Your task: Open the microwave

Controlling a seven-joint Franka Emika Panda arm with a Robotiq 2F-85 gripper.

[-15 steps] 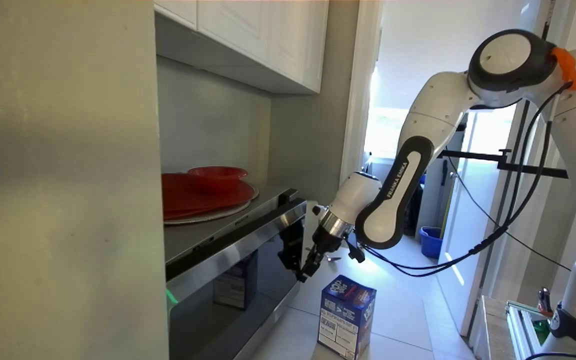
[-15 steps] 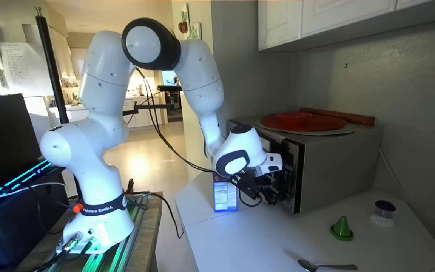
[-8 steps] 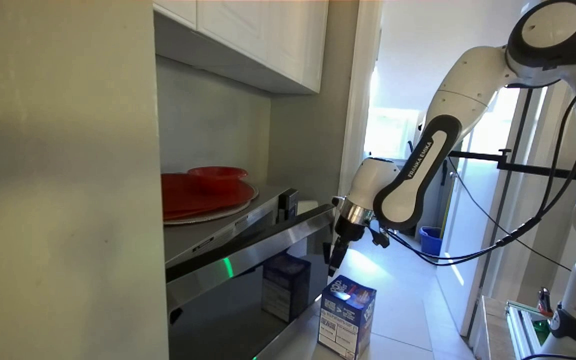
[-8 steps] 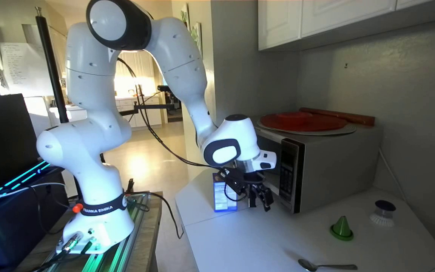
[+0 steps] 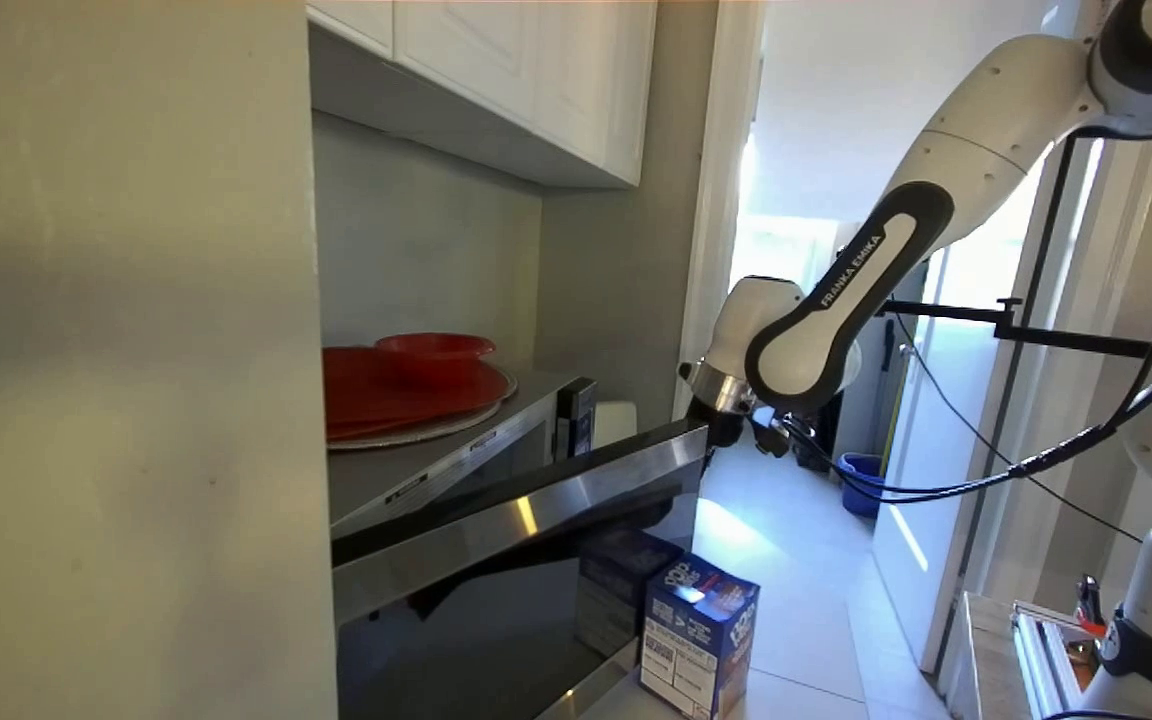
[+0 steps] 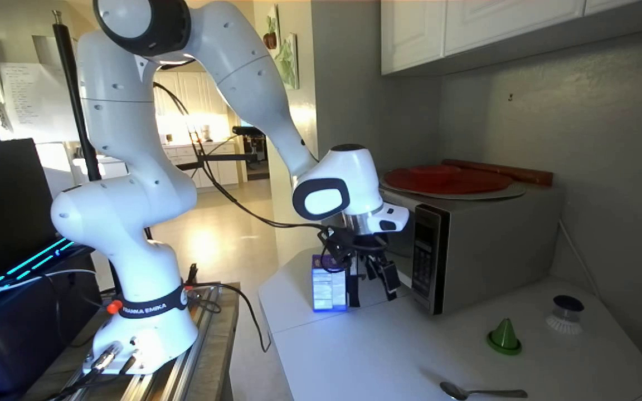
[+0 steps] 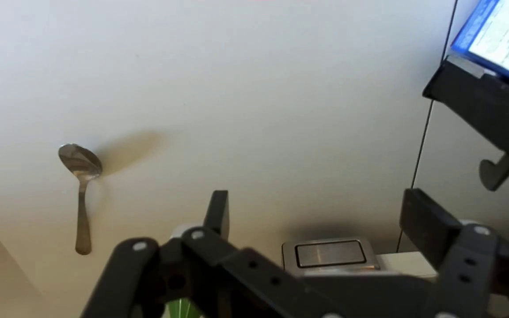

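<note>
The microwave (image 6: 499,250) stands on the counter. Its dark glass door (image 5: 496,630) with a steel frame is swung partly out from the body in an exterior view. My gripper (image 6: 373,298) hangs in front of the microwave with its fingertips pointing down, and the door hides its fingers in an exterior view. In the wrist view the two fingers (image 7: 422,216) are spread wide with nothing between them. The door's edge with its hooked latch (image 7: 495,172) lies outside the right-hand finger. A steel button panel (image 7: 332,254) of the microwave shows low between the fingers.
A blue-and-white box (image 5: 696,640) stands close against the door's free edge. A spoon (image 7: 82,194), a green cone (image 6: 504,337) and a brush (image 6: 566,314) lie on the counter. Red dishes (image 6: 449,179) rest on the microwave; white cabinets (image 5: 526,80) hang above.
The door has swung farther out from the microwave body. My gripper has spread its fingers and moved back and up from the microwave front. The box has shifted slightly, away from the door.
</note>
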